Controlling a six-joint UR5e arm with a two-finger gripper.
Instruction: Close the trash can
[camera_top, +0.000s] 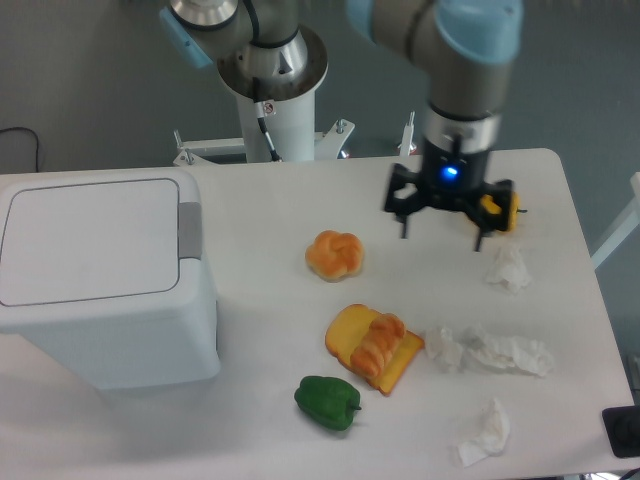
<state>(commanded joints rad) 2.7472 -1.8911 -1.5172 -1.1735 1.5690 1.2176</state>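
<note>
The trash can is a large white boxy bin at the left of the table, its flat lid lying down flush on top and a grey latch strip on its right side. My gripper hangs far off to the right, above the table near the yellow pepper. Its black fingers are spread apart and hold nothing. It partly covers the yellow pepper.
A bread roll lies mid-table. A toast slice with a pastry and a green pepper sit nearer the front. Crumpled tissues are scattered at the right. The arm's base stands behind the table.
</note>
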